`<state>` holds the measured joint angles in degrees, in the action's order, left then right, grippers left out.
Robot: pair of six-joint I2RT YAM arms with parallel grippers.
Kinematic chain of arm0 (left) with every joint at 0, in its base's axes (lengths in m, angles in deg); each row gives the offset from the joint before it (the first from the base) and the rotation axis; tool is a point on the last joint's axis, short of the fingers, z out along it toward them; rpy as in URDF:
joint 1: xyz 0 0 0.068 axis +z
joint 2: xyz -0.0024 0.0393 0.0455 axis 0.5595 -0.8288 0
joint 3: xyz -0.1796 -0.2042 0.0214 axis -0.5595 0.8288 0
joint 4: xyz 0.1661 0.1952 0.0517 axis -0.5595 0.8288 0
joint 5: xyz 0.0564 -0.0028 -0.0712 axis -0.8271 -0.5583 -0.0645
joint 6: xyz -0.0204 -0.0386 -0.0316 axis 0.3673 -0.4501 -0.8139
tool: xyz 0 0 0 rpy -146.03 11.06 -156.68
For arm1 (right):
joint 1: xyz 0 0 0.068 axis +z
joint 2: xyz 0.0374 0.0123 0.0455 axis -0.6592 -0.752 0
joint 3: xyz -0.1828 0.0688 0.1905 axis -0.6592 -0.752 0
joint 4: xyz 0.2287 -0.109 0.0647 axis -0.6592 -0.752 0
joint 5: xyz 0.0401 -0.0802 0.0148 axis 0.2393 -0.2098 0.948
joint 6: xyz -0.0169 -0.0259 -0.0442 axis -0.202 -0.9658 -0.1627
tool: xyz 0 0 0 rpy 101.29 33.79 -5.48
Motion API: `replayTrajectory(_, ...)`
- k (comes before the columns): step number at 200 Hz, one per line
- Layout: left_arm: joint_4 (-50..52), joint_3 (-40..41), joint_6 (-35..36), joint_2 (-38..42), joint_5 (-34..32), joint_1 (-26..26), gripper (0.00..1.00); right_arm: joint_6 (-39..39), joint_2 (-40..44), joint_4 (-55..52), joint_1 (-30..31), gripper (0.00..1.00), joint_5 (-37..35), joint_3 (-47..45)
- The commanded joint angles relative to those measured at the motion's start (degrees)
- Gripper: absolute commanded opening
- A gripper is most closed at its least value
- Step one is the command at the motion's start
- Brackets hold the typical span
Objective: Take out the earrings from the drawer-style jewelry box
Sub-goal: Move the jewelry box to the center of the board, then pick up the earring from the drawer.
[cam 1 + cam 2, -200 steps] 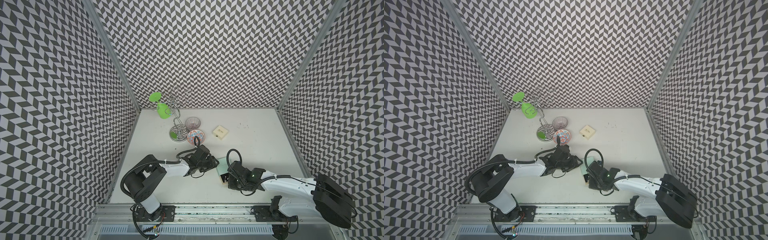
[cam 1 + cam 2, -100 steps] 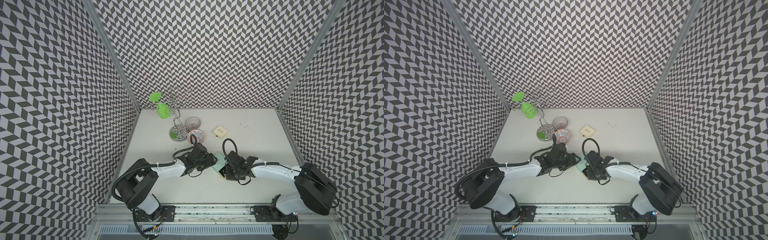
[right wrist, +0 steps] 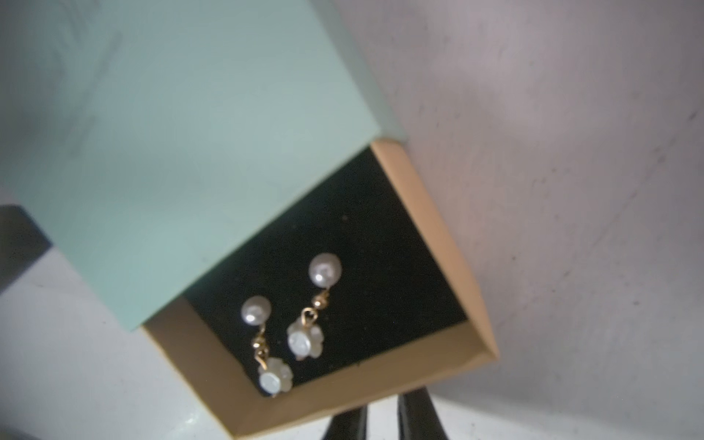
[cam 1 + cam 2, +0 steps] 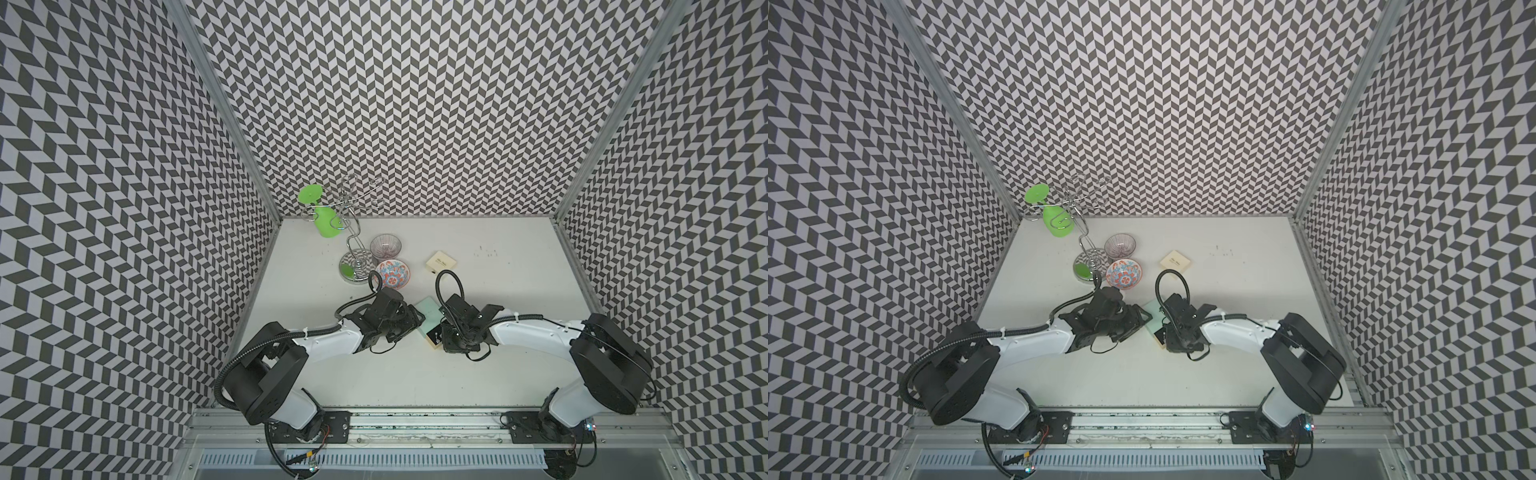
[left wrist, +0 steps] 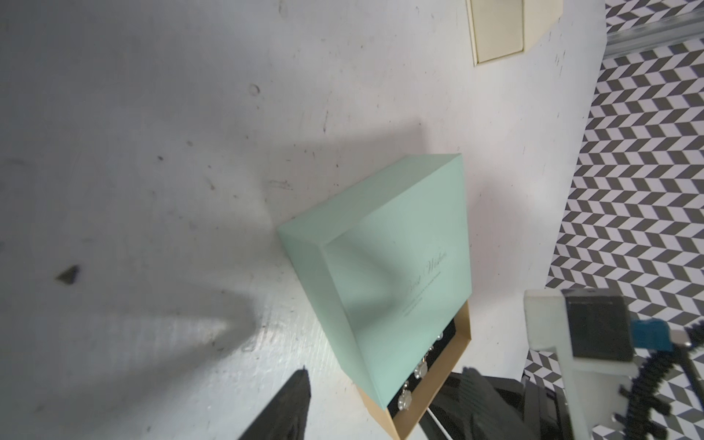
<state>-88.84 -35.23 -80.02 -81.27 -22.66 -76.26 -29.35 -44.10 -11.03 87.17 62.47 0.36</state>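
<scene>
The drawer-style jewelry box (image 4: 429, 315) (image 4: 1151, 312) is a mint-green sleeve with a tan drawer (image 3: 438, 236) slid partly out. Two earrings (image 3: 293, 335) (image 5: 413, 375), pearl drops with small flowers, lie on the drawer's black lining. My left gripper (image 5: 386, 371) (image 4: 415, 326) is open, its fingers on either side of the box's drawer end, and the one finger (image 5: 293, 407) in plain view stands apart from the box. My right gripper (image 3: 383, 423) (image 4: 438, 337) sits just outside the drawer's front wall, open by a narrow gap with nothing in it.
A cream square box (image 4: 441, 262) (image 5: 499, 30) lies further back. To its left are a patterned bowl (image 4: 392, 273), a glass bowl (image 4: 385, 247) and a chrome wire stand (image 4: 354, 266) holding a green cup (image 4: 325, 221). Patterned walls close three sides.
My right arm reached out and its gripper shifted forward along the box's drawer end, its jaws parting slightly. My left gripper moved a little to the left and up.
</scene>
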Motion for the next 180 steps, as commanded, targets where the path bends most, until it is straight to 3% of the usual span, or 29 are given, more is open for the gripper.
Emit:
replayTrajectory(1,-2.2,0.2,-1.0,-1.0,1.2,-0.1,0.61,0.5,3.6,-4.1,-0.2,0.33,-1.5,-0.1)
replayTrajectory(28,-2.8,0.4,-0.5,-1.8,1.8,-0.1,0.56,0.9,9.0,-9.0,-0.2,0.42,-3.0,0.6)
replayTrajectory(70,-3.7,0.7,0.6,-2.3,2.3,0.0,0.52,-2.4,12.1,-13.3,-0.2,0.35,-7.4,7.6)
replayTrajectory(105,-6.2,1.2,1.0,-3.5,3.2,1.2,0.47,-4.2,6.9,-9.5,0.5,0.25,-5.7,10.7)
replayTrajectory(180,-7.7,1.5,2.1,-5.5,3.5,1.9,0.44,-4.3,-4.1,-4.7,4.0,0.22,-4.2,14.5)
